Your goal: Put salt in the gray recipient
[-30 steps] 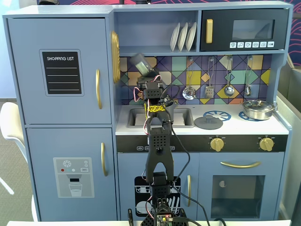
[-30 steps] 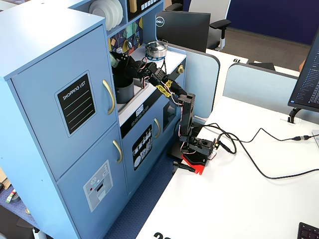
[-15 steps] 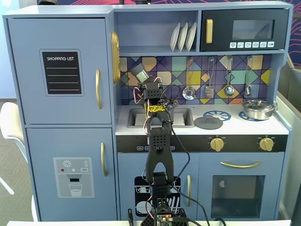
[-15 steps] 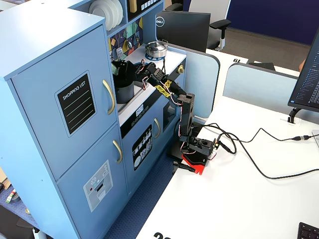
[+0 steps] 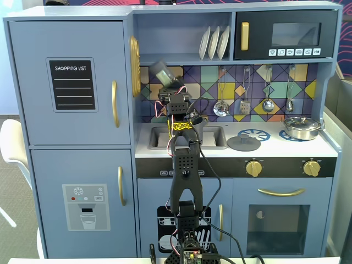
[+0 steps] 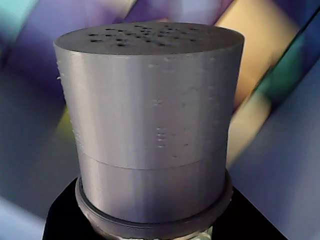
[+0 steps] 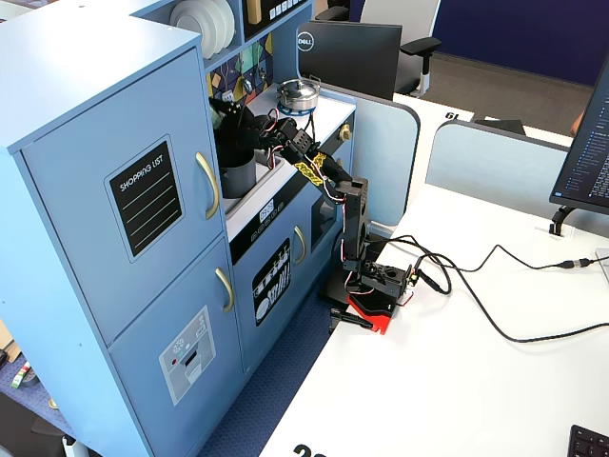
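My gripper is shut on the salt shaker and holds it tilted up and to the left in front of the backsplash, above the sink. In the wrist view the shaker's light gray cap fills the frame, with small holes on its top, and the black jaws show at the bottom corners. In a fixed view from the side, the dark shaker hangs over the matte gray pot, which stands on the counter at the sink. From the front, the arm hides the pot.
A flat gray lid with a knob lies on the left burner. The shiny steel pan sits at the counter's right end. Utensils hang on the backsplash and plates stand on the shelf above.
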